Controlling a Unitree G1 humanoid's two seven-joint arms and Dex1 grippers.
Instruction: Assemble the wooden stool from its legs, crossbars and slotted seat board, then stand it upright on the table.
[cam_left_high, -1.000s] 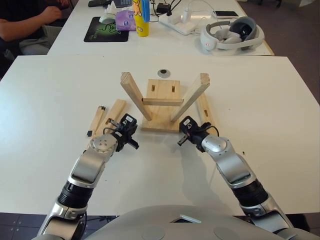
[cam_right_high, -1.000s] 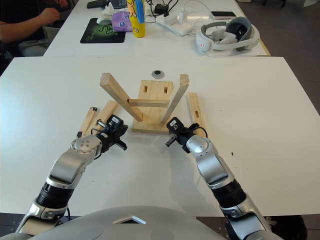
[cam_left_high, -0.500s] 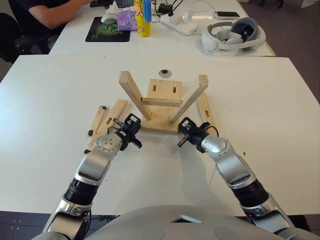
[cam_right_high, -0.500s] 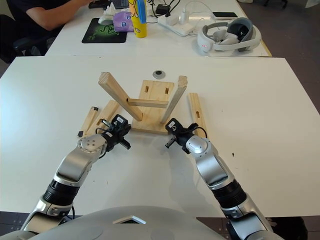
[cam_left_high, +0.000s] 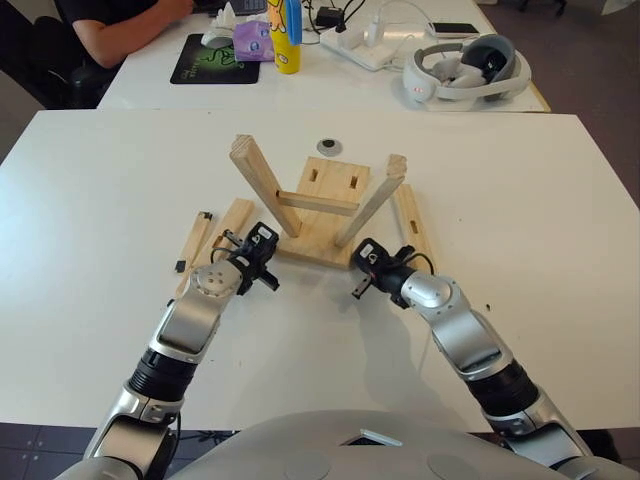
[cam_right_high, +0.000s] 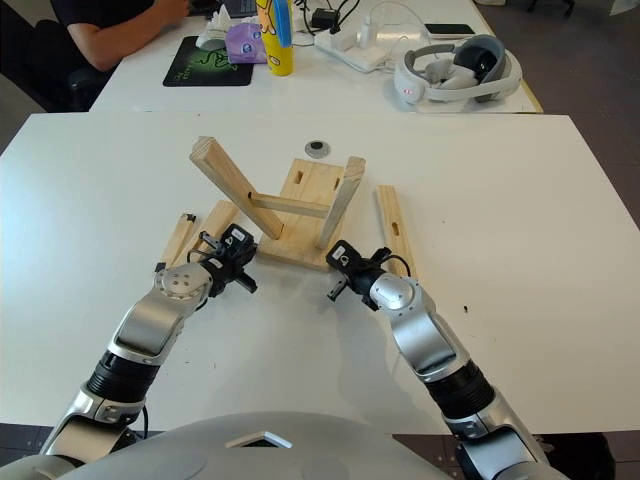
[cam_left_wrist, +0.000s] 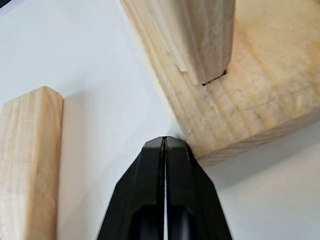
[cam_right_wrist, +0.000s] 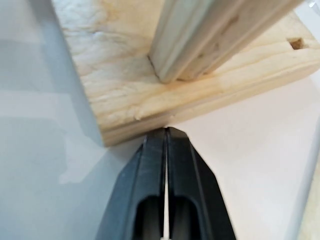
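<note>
Roughly halfway, my left jaws and right jaws sit clenched, empty, at near corners of the mid-bench seat board (cam_left_high: 320, 235), fitted legs (cam_left_high: 268, 190) and fitted crossbar (cam_left_high: 316, 204) in, loose legs (cam_left_high: 410, 222) and loose crossbar (cam_left_high: 192, 240) alongside.

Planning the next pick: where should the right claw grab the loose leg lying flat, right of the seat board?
Grip the loose leg mid-length across its width, from above. It lies flat on the table, both long sides apparently free there; the middle should balance it.
</note>
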